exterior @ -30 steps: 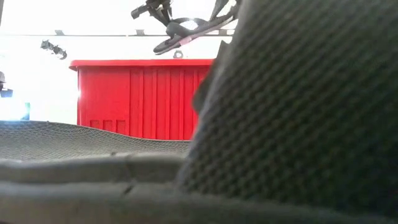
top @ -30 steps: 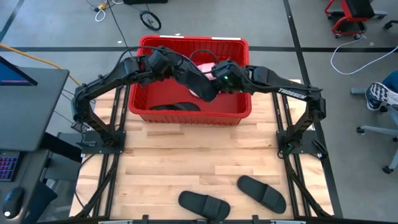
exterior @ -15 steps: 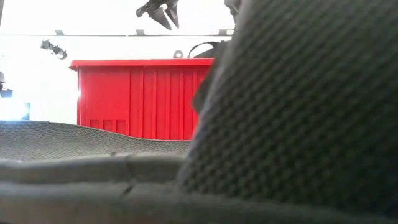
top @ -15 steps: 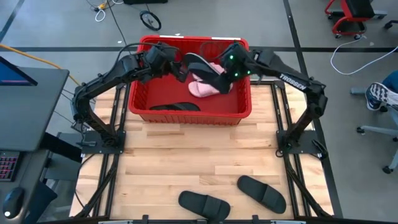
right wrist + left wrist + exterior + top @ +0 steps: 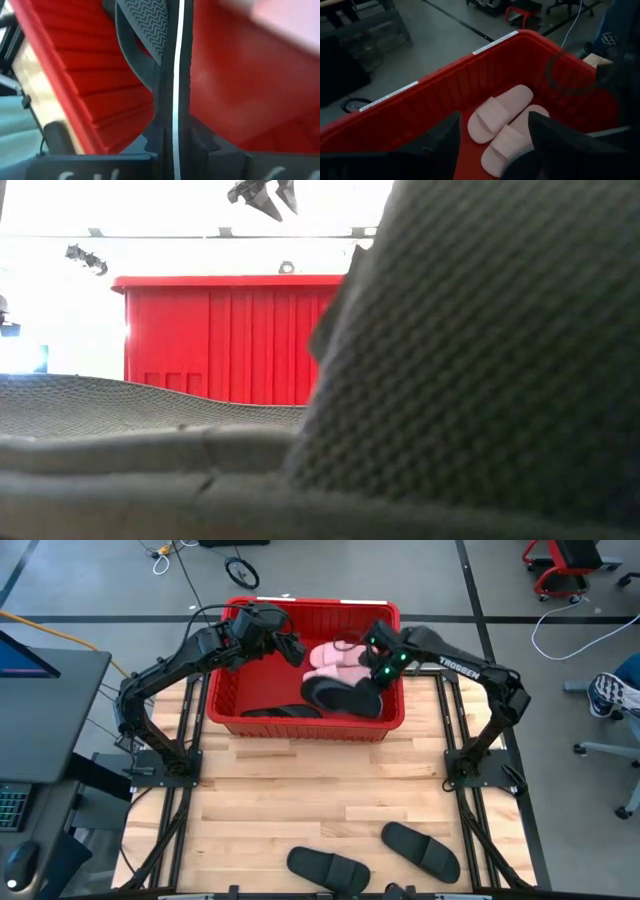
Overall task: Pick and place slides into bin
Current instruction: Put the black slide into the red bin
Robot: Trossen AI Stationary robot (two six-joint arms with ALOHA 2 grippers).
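Observation:
The red bin (image 5: 392, 612) stands at the table's far side. Two pale pink slides (image 5: 335, 658) lie in it side by side, and a black slide (image 5: 280, 712) lies along its near wall. Another black slide (image 5: 338, 696) sits low in the bin, with my right gripper (image 5: 377, 675) shut on it. My left gripper (image 5: 291, 647) hangs open above the bin's left half, to the left of the pink slides (image 5: 500, 120), and holds nothing. Two more black slides (image 5: 328, 868) (image 5: 420, 848) lie flat near the table's front edge. My right gripper holds the black slide at its end nearest the bin's right wall (image 5: 366, 690). It comes from above and from the right, slanting down into the bin. Its fingers (image 5: 162, 100) stand almost together beside the ribbed sole (image 5: 145, 17). The gripper's body hides which part they pinch.
The bin's ribbed walls (image 5: 230, 340) rise around my right gripper. One of the front slides (image 5: 480, 360) lies right before the low camera and blocks most of that view. Bare wood (image 5: 320, 790) lies between the bin and the front slides. A desk (image 5: 50, 690) stands left of the table.
My left gripper has opened and let go of the black slide it held above the bin, then drawn back a little to the left. My right gripper has shut on that slide and carried it down into the bin, toward the near wall.

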